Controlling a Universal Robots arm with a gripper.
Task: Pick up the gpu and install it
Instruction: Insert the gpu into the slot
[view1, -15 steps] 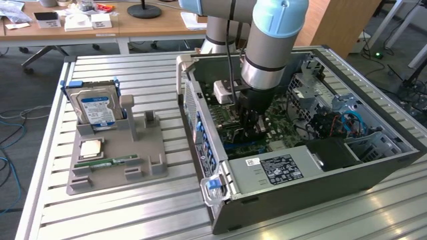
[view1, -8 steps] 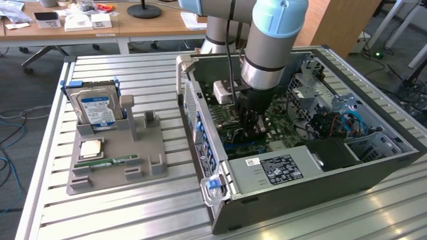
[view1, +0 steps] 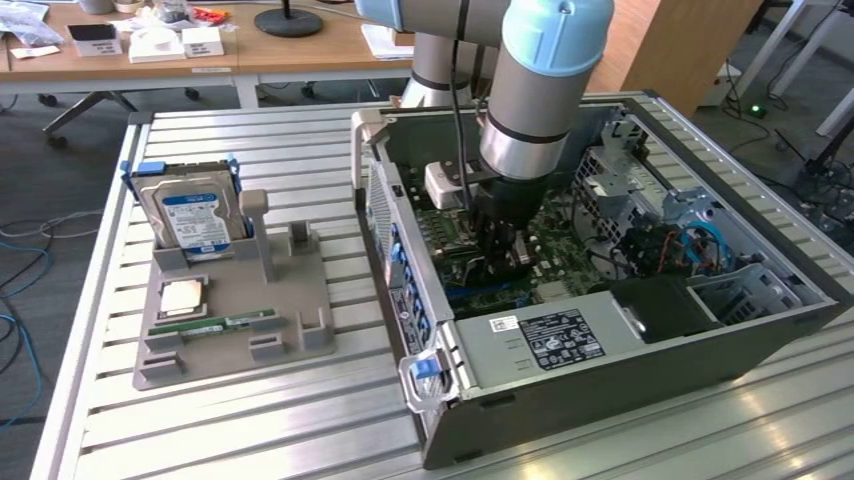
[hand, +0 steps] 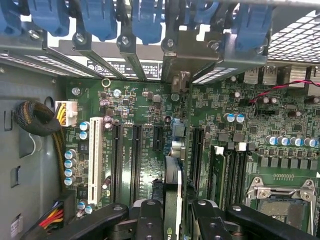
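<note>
- My hand (hand: 172, 212) is clamped on the gpu (hand: 172, 175), edge-down, so it lines up with the motherboard (hand: 135, 100) slots.
- The bracket faces the case (view1: 601, 360) rear openings.

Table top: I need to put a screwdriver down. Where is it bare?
The slatted table is bare behind the grey tray, and in front of it. Inside the case it's crowded around the tool.

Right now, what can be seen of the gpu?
The gpu stands on edge between the gripper fingers, a thin card seen edge-on, green board with a pale metal bracket at its far end. It sits low over the motherboard, in line with a slot. Whether it is fully seated cannot be told.
</note>
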